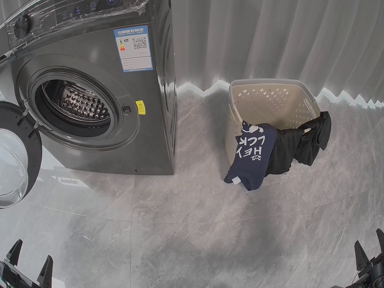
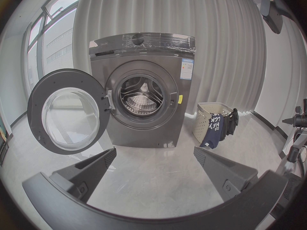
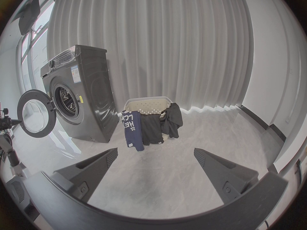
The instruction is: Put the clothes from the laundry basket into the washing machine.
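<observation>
clothes (image 1: pixel 254 157) draped on basket (image 1: pixel 272 83) rim nr open washer (image 1: pixel 154 141).

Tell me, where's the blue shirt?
In the head view, the blue shirt hangs over the basket's front rim, to the right of the washer, beside the black clothes.

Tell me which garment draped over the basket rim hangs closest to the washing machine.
The navy T-shirt with white lettering; the two black garments hang beside it, farther from the washing machine.
</observation>
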Tool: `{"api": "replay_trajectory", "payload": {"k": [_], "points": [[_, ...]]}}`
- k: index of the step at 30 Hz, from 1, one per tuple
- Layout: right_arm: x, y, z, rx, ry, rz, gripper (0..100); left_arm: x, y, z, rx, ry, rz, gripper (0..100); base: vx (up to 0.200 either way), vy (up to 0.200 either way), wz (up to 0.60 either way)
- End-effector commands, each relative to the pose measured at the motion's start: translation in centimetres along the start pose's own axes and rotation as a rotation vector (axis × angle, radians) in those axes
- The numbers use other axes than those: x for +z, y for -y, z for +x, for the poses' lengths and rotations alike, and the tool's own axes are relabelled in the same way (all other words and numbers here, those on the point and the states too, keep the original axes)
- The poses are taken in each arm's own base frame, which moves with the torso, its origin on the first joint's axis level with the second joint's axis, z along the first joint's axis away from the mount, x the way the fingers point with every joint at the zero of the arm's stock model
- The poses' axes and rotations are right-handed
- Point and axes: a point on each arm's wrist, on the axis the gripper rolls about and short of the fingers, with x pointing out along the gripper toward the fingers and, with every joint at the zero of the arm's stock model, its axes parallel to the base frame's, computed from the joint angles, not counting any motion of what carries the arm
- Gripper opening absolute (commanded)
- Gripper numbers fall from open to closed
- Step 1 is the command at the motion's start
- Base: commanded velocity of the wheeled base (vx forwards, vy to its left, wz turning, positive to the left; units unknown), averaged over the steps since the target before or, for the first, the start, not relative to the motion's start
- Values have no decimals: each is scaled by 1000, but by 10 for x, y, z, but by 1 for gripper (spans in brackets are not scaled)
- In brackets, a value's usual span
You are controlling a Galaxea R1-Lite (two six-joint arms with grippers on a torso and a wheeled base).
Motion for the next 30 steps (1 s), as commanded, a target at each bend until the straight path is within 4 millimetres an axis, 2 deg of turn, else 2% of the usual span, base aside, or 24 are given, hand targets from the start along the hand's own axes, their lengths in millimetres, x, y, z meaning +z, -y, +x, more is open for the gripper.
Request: {"api": "replay_trajectory", "payload": {"k": [1,12,27,30], "points": [[-1,0,-1,0,13,0,100,-5,0,0,1,-1,0,100,0,-200,0],[-1,0,-1,0,13,0,100,-5,0,0,0,-1,1,100,0,-200,0],[-1,0,-1,0,13,0,100,-5,0,0,0,-1,3,100,0,0,0],[-1,0,-1,0,13,0,100,-5,0,0,0,-1,3,100,200,0,0]]}}
